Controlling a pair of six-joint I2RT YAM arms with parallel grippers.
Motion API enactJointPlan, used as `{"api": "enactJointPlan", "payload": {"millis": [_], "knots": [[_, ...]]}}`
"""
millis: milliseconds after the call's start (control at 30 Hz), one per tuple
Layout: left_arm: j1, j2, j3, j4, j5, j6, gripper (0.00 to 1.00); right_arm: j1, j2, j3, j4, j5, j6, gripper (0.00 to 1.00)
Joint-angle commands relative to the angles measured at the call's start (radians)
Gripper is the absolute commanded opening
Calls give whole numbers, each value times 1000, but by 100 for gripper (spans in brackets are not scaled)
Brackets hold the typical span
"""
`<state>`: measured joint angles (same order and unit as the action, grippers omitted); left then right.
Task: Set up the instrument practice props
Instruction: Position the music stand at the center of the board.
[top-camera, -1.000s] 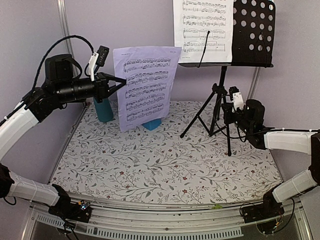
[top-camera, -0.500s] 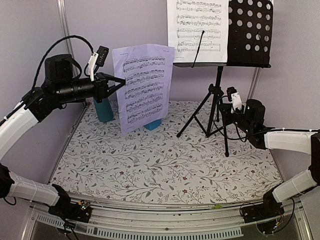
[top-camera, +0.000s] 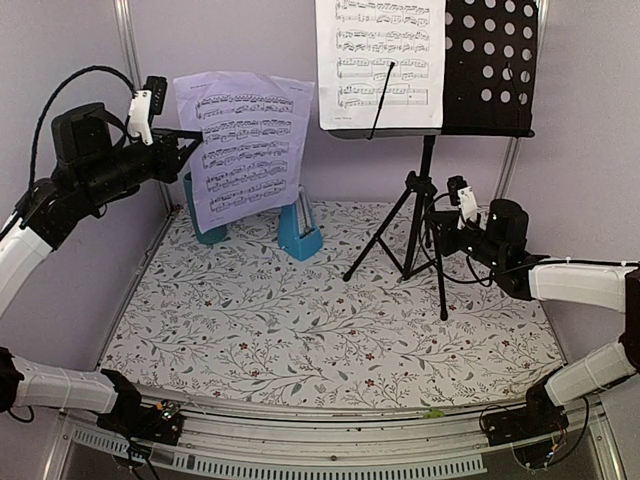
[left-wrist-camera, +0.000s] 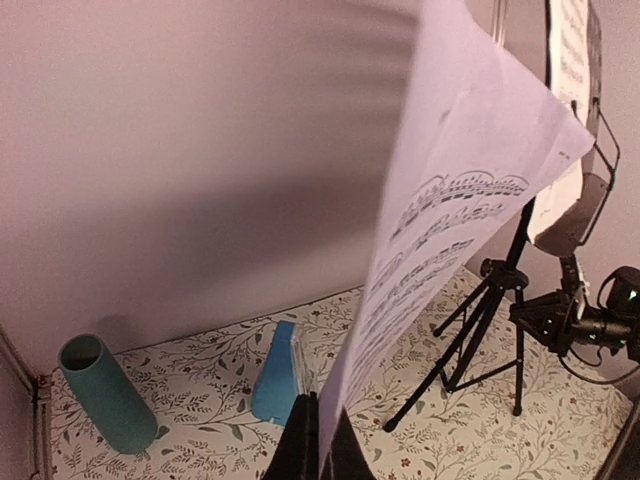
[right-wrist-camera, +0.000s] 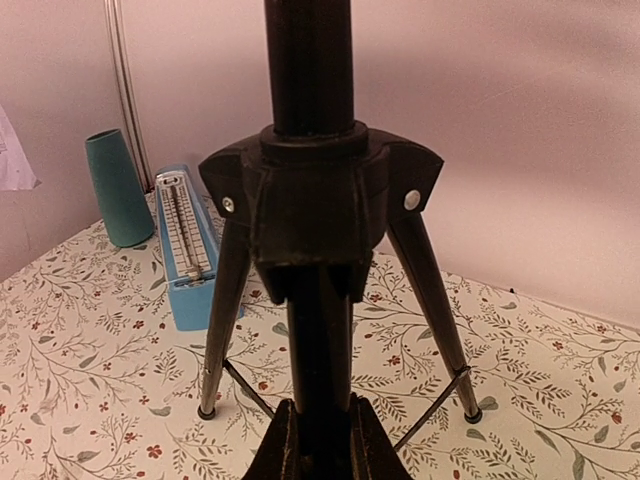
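The black tripod music stand (top-camera: 425, 180) is at the back right, its perforated tray (top-camera: 492, 60) up high with the white sheet-music page (top-camera: 378, 60) resting on it. My right gripper (top-camera: 438, 222) is shut on the stand's near leg (right-wrist-camera: 322, 330), just below the leg hub (right-wrist-camera: 320, 205). My left gripper (top-camera: 188, 140) is shut on the left edge of the lavender page (top-camera: 245, 150) and holds it upright in the air at the back left; in the left wrist view the page (left-wrist-camera: 450, 200) rises from the gripper (left-wrist-camera: 318, 445). The blue metronome (top-camera: 300, 232) stands on the floral mat.
A teal tapered cup (top-camera: 203, 225) stands in the back left corner, partly behind the lavender page, and shows as the cup (left-wrist-camera: 100, 395) in the left wrist view. The lilac back wall (top-camera: 250, 40) and a metal corner post (top-camera: 125, 40) close the space.
My left arm has swung left and up with the lavender page, uncovering the metronome. The music stand, held by my right gripper, has slid a little to the left.
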<state>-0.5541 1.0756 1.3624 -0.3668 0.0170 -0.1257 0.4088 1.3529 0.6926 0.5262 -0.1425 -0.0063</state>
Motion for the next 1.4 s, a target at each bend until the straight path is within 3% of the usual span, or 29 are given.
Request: {"api": "enactJointPlan", "payload": {"millis": [0,300,600,833,1133,1367], "knots": [[50,-12,42,-16,-126,-38,0,55,-27,-11,-44,-71,118,0],[129,-22,131,-45,-189,-65,0,139,-26,-7,-58,-12,177,0],[134,-17,263,-11,-174,27,0,222,-8,9,-60,2,194,0],[134,-37,323,143,-91,78,0,283,13,19,-69,9,197,0],[133,-19,390,395,85,40,0,313,29,28,-91,35,217,0],[134,31,445,510,250,-60,0,312,1,47,-115,64,218,33]]}}
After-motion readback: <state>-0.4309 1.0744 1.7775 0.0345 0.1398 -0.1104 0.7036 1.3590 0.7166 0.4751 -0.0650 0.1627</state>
